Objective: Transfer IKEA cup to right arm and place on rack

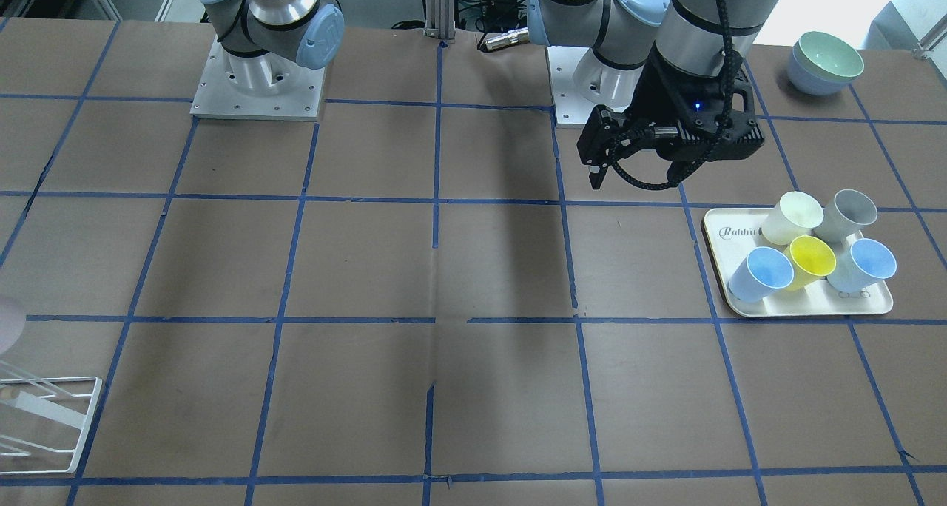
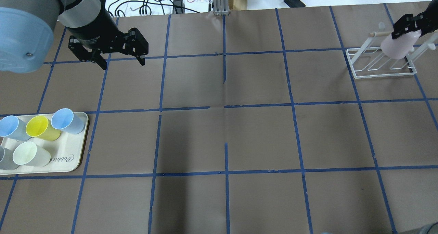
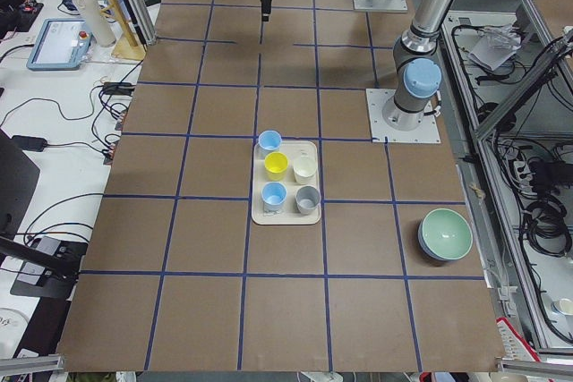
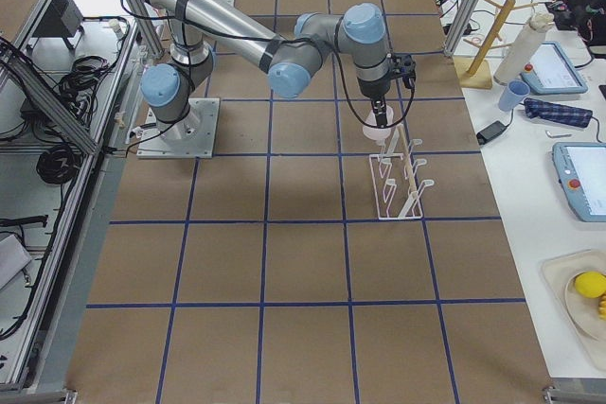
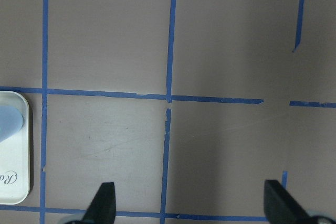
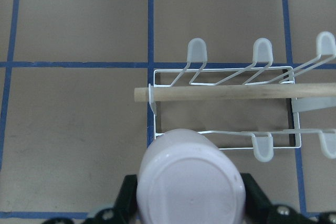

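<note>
The pale pink IKEA cup (image 2: 397, 47) hangs upside down in my right gripper (image 2: 406, 28), which is shut on it just above the near end of the white wire rack (image 2: 379, 73). In the right wrist view the cup's base (image 6: 190, 177) fills the space between the fingers (image 6: 126, 203), with the rack's rods (image 6: 226, 77) and wooden peg (image 6: 236, 93) just beyond. I cannot tell if the cup touches a rod. My left gripper (image 2: 119, 61) is open and empty, hovering over bare table (image 5: 220, 129) beyond the tray.
A cream tray (image 2: 68, 165) at the robot's left holds several cups, pale yellow (image 2: 30, 154), bright yellow (image 2: 41, 128), light blue and grey. Stacked bowls (image 1: 825, 62) stand near the left arm's base. Blue tape lines (image 2: 224, 104) grid the brown table.
</note>
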You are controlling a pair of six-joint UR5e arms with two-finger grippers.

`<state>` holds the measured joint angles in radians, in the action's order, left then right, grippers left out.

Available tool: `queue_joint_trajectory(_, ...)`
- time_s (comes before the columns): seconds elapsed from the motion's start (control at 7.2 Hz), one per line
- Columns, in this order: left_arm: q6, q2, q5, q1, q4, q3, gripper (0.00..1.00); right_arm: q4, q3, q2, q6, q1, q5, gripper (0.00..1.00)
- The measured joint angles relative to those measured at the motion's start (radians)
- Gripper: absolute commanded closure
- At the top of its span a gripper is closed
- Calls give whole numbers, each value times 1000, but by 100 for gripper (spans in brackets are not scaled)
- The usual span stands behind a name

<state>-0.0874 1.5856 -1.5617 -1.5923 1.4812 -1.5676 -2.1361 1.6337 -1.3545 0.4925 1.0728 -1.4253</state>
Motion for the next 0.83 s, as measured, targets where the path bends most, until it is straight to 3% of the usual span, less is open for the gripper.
queue_joint_trajectory(0.83, 0, 0, 0, 0, 1, 0, 0, -36, 0, 62, -1, -2, -12, 95)
